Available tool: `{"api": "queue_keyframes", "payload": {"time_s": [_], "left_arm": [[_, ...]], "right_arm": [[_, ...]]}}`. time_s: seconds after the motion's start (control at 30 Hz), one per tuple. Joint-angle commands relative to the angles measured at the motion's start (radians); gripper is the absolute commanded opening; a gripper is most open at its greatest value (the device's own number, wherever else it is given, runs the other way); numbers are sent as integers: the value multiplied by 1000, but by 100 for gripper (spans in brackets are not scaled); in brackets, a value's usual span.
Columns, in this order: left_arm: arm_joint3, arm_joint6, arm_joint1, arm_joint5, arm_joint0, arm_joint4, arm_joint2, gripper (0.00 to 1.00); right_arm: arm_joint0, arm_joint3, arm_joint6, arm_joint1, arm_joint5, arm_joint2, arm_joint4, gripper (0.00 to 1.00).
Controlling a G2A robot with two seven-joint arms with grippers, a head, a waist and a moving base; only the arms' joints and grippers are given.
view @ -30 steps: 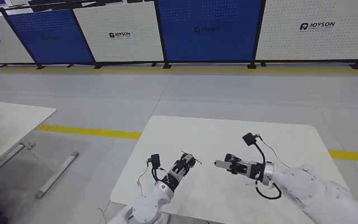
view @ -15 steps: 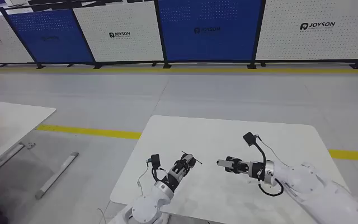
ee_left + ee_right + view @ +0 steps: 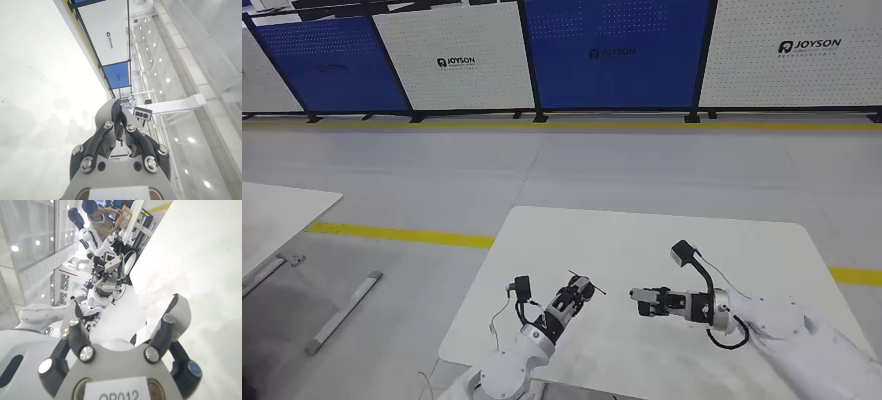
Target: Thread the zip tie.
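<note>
Holds a thin black zip tie (image 3: 119, 91) pinched tight in the left claw (image 3: 118, 106), between its two dark pads (image 3: 115, 111). Can see the skinny tail poking out past the tips, up in the air, not touching the desk (image 3: 662, 240). Cannot make out the little head with the hole, so cannot tell which end is pinched.

Has the right claw (image 3: 126, 302) spread wide, with nothing in it. Sits over the white desk, pointing across at the left claw, near it but apart. From above, looks like a small gap between the two claws, with thin black bits of the tie sticking out by the left claw's tip.

Done so far, by the look of it: getting the tie up off the desk and into a firm grip. Not done yet: no loop to be seen, no tail through the head. Seems early on, with most of the job to go.

Left to do, most likely: bring the open claw over, grab the free end, bend the tie round, and poke the tail through the tiny hole. Hard part, at a guess: a very thin, bendy strip and a very small hole, so easy to miss or to let slip.
</note>
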State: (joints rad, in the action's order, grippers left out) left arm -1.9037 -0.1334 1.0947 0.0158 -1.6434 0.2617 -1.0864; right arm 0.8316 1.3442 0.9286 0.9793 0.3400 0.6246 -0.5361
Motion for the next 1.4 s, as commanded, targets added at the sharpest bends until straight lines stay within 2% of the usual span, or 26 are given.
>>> {"api": "queue_keyframes", "payload": {"time_s": [0.0, 0.07, 0.4, 0.47, 0.6, 0.67, 1.07, 1.37], "left_arm": [[0, -4, 3, -5, 1, -22, 15, 0], [3, -13, 7, -16, 6, -21, 26, 0], [3, -10, 8, -16, 7, -16, 29, 0], [2, -13, 13, -22, 12, 6, 37, 0], [2, -39, 24, -31, 27, 32, 57, 0], [4, -63, 30, -37, 37, 40, 67, 0], [15, -60, 34, -37, 44, 48, 71, 0], [31, -49, 46, -37, 57, 64, 81, 0]], "right_arm": [[-1, -31, 41, 15, 0, 10, -16, 100], [-1, -31, 41, 15, 0, 10, -16, 100], [1, -30, 36, 15, -1, 10, -14, 100], [7, -24, 13, 16, -6, 12, 28, 100], [-12, -60, 56, 39, -8, -10, 24, 100], [-32, -110, 70, 62, 0, -25, -15, 100], [-26, -105, 88, 64, -7, -18, -12, 100], [-34, -144, 138, 91, 0, -7, -43, 100]]}}
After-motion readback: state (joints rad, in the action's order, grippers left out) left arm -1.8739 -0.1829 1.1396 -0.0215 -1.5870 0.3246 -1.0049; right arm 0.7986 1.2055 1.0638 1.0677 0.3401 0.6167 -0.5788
